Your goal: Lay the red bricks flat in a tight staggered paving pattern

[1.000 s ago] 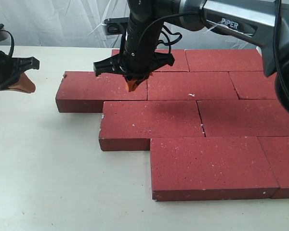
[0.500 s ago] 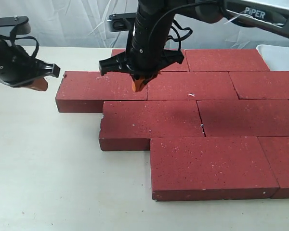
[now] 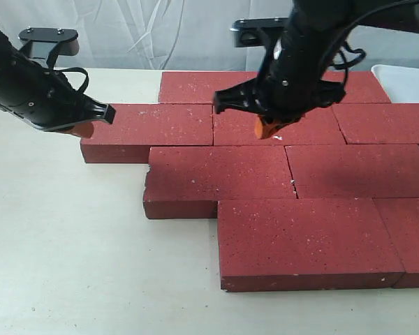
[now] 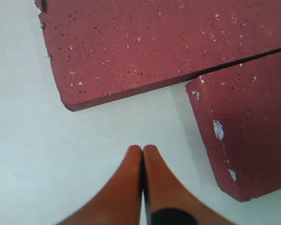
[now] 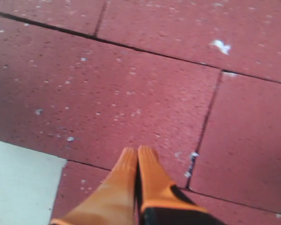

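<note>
Now: Two Claws With Tips Together by the Bricks

The red bricks (image 3: 220, 174) lie flat on the tabletop (image 3: 70, 244). They sit close side by side in rows. Each row is shifted along from the row next to it, like steps. Thin dark lines show where one brick meets the next. Some edges have little white chips.

The left claw (image 3: 80, 130) has its two orange tips pressed together, with nothing between them. It hangs at the outer end of the brick patch. In the left wrist view the left claw (image 4: 143, 157) is over bare tabletop. The end brick (image 4: 154, 47) is just in front of the tips. A second brick (image 4: 243, 126) is just to one side of them. The tips are apart from both.

The right claw (image 3: 265, 129) also has its orange tips pressed together and holds nothing. It is well apart from the left claw, over the middle of the bricks. In the right wrist view the right claw (image 5: 137, 159) has bricks under it, with a patch of bare tabletop to one side. A spot where the dark lines meet is just beside the tips. The tips do not touch the brick below.
</note>
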You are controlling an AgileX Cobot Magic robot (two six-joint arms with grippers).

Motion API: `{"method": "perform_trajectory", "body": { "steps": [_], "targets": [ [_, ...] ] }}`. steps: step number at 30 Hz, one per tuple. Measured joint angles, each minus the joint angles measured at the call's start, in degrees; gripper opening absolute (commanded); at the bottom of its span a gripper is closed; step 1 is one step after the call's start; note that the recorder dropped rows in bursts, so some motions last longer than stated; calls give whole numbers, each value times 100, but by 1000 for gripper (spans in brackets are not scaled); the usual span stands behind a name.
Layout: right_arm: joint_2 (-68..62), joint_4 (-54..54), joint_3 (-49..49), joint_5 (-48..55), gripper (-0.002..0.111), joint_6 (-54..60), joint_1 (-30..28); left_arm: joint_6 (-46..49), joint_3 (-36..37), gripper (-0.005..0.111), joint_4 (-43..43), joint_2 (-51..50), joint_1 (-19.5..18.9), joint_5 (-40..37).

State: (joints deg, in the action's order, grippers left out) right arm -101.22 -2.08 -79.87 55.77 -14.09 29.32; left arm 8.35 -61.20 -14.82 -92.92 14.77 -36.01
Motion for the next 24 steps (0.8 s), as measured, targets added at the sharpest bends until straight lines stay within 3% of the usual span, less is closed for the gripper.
{"method": "perform_trajectory", "body": {
  "steps": [13,24],
  "targets": [
    [1740,151,1755,-475,-1,72,-1716,-12,0,0,-197,0,0,23],
    [2732,170,2607,-926,-1,259,-1984,-23,0,0,-186,510,0,2]
  ]
}}
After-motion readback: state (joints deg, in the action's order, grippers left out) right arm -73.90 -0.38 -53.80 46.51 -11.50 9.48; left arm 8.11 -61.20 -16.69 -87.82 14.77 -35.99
